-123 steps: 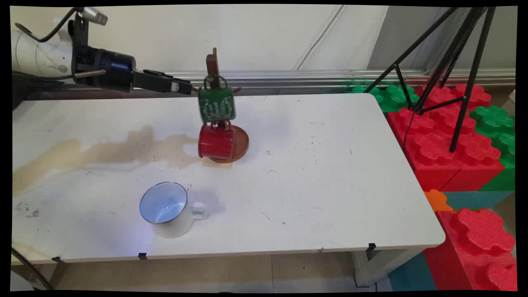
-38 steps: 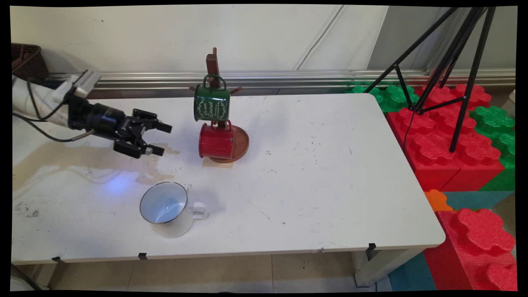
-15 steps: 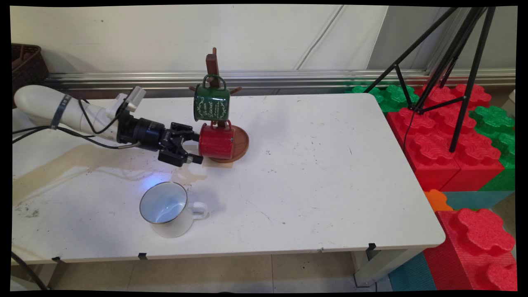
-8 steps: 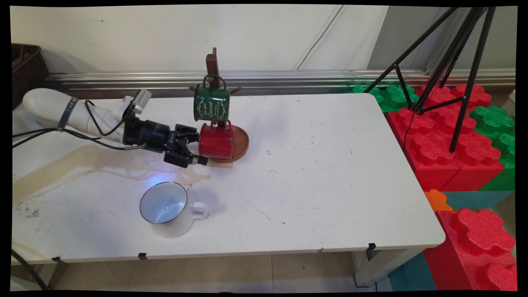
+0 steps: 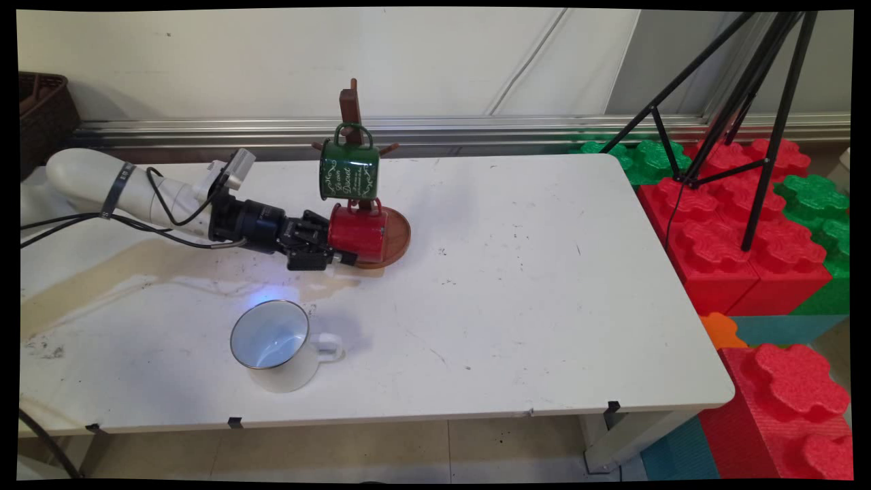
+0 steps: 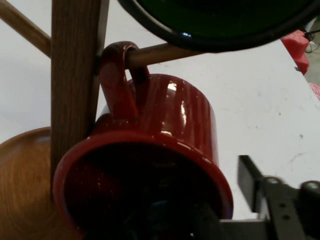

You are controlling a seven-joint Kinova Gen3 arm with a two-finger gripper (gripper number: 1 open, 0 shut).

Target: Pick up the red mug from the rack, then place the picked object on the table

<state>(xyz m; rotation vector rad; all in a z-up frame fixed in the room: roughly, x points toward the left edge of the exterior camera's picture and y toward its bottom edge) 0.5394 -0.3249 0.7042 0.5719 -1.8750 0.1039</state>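
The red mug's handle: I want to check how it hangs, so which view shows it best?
The hand view: the red mug's handle is looped over a peg beside the post. In the main view, it shows smaller, just below the green mug.

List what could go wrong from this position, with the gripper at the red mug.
1. The red mug hangs by its handle on a peg; a sideways pull by the gripper could tip the wooden stand.
2. The green mug hangs just above; lifting the red mug might knock it off.
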